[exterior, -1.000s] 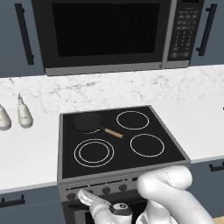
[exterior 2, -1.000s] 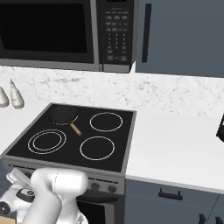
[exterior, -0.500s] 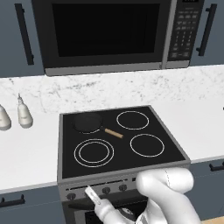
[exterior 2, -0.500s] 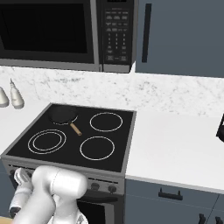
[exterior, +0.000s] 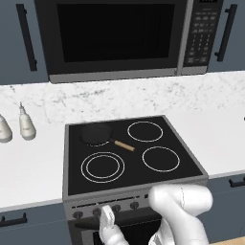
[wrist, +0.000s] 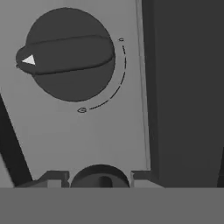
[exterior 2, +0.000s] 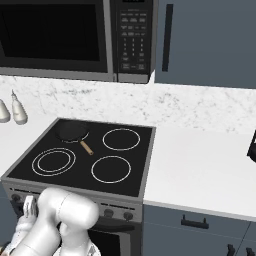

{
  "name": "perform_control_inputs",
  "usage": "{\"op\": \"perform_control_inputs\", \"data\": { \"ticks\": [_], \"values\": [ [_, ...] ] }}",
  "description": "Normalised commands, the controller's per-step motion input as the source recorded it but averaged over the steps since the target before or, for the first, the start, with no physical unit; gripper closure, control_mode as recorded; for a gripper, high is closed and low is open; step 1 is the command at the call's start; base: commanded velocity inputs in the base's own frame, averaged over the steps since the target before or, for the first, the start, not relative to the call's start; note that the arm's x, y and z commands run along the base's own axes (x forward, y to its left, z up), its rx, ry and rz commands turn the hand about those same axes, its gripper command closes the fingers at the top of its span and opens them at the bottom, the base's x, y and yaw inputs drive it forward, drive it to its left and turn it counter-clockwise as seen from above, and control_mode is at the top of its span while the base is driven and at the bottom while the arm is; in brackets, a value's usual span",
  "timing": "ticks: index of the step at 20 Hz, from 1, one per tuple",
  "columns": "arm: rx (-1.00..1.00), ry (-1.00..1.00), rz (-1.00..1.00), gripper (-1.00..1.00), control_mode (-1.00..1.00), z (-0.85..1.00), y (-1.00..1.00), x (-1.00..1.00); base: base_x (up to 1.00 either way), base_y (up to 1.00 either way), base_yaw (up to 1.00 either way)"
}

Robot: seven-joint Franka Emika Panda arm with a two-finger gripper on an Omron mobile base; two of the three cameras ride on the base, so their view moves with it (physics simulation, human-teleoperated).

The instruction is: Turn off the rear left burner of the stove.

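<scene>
The stove sat set into the white worktop below the big black microwave, its square of black glass ringed by a grey steel frame. The rear left burner lay at the far left corner of the glass, covered by a small dark skillet whose tan handle pointed toward the middle of the cooktop; from the right base view the same burner showed under the skillet, behind the double-ringed front zone. Two pale bottles stood on the worktop to the left of the stove. The arm bent down in front of the stove, and the gripper was at the row of small dark knobs on the front panel, near its left end. In the hand view, one knob loomed close against the grey panel, its bar lying roughly level in that view with a white pointer at one end. Whether the fingers were gripping a knob or standing free of it could not be told.
</scene>
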Motion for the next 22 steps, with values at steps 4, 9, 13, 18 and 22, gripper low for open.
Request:
{"op": "perform_control_inputs", "data": {
  "ticks": [4, 9, 13, 18, 22],
  "values": [
    [0.67, 0.14, -0.09, 1.0, -1.0, -0.08, 0.0, 0.03, 0.0, 0.0, 0.0],
    [0.64, 0.22, -0.07, 1.0, -1.0, 0.0, 0.04, 0.22, 0.0, 0.0, 0.0],
    [0.6, 0.27, -0.05, 1.0, -1.0, 0.03, 0.13, 0.39, 0.0, 0.0, 0.0],
    [0.56, 0.33, -0.02, 1.0, -1.0, 0.08, 0.21, 0.48, 0.0, 0.0, 0.0],
    [0.53, 0.36, -0.03, 1.0, -1.0, 0.07, 0.39, 0.45, 0.0, 0.0, 0.0]
  ]
}}
